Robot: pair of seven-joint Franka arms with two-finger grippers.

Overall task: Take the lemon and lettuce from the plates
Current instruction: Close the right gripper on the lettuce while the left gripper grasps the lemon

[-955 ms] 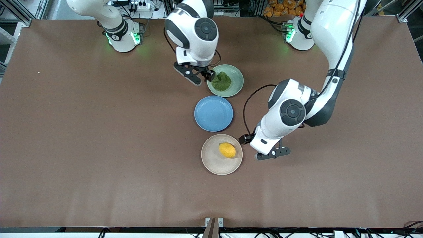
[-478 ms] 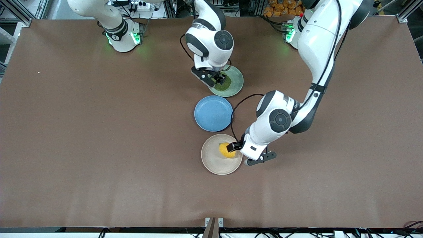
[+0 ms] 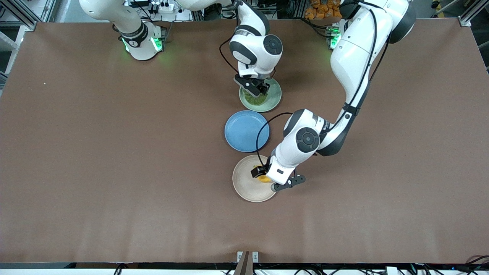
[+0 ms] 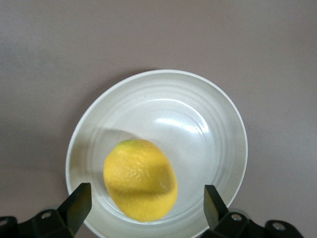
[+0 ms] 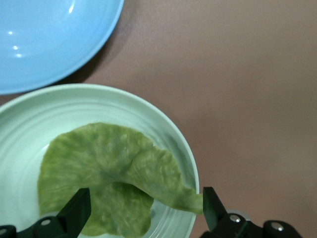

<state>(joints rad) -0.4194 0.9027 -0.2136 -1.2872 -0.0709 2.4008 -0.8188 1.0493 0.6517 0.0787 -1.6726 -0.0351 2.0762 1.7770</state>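
Wrist views: left gripper [image 4: 143, 208] open astride lemon [image 4: 140, 179] on cream plate [image 4: 218, 129]; right gripper [image 5: 143, 210] open over lettuce [image 5: 109, 173] on mint plate [image 5: 74, 101].

High front camera faces the robots; wrist cameras look closely down onto plates.

Blue plate [image 3: 246, 131] between both occupied plates

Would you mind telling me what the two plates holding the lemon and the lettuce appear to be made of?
Beige plate: probably glazed ceramic or glossy plastic; it shows bright highlights and concentric moulded rings around the lemon. Mint green plate: apparently the same make, with similar rings under the lettuce and a smooth satin sheen. The look cannot settle which material.
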